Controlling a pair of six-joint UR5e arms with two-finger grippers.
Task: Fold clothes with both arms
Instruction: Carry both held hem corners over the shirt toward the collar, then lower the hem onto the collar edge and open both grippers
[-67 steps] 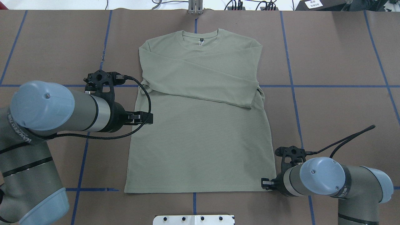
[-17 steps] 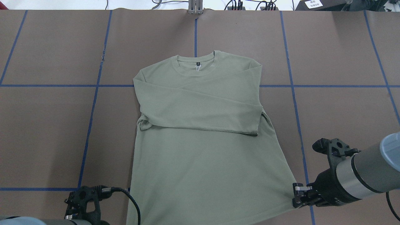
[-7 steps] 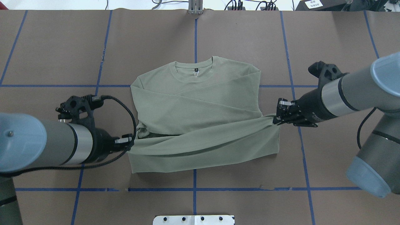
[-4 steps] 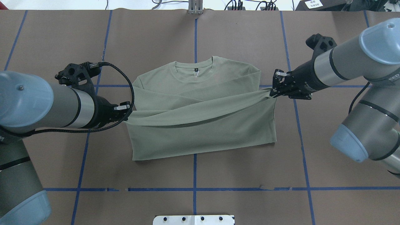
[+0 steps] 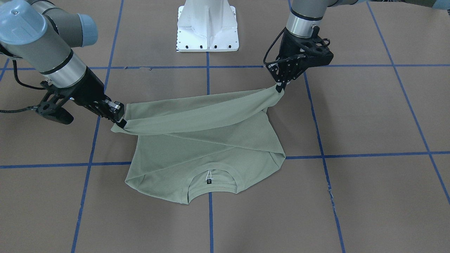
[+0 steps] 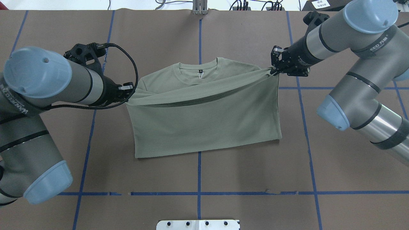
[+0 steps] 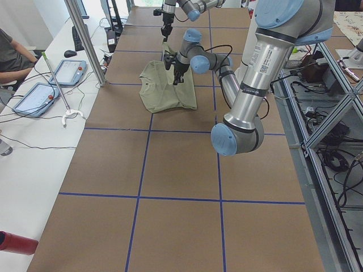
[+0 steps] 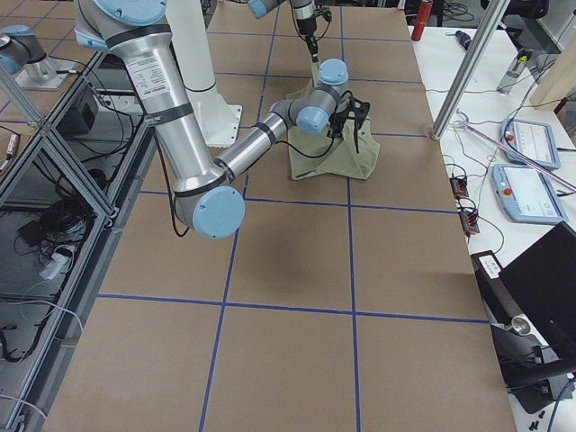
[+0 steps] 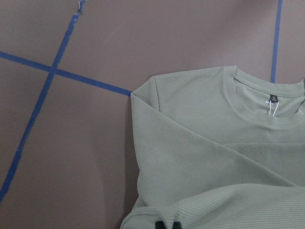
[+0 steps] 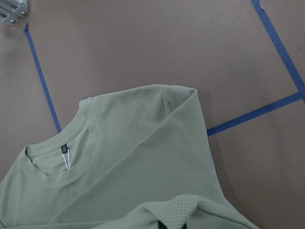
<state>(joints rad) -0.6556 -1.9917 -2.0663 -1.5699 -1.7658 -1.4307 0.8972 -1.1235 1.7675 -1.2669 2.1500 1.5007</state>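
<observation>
Left gripper [image 6: 128, 96] is clamped on one hem corner of the shirt [image 6: 204, 124]. Right gripper [image 6: 272, 71] pinches the other corner, both raised.

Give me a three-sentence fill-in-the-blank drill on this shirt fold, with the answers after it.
1. The left gripper and the right gripper are each shut on a corner of the shirt's ____.
2. The right gripper is ____ from the robot's base than the left gripper.
3. The grid lines on the table are ____ in colour.

Missing words: hem; farther; blue.
</observation>
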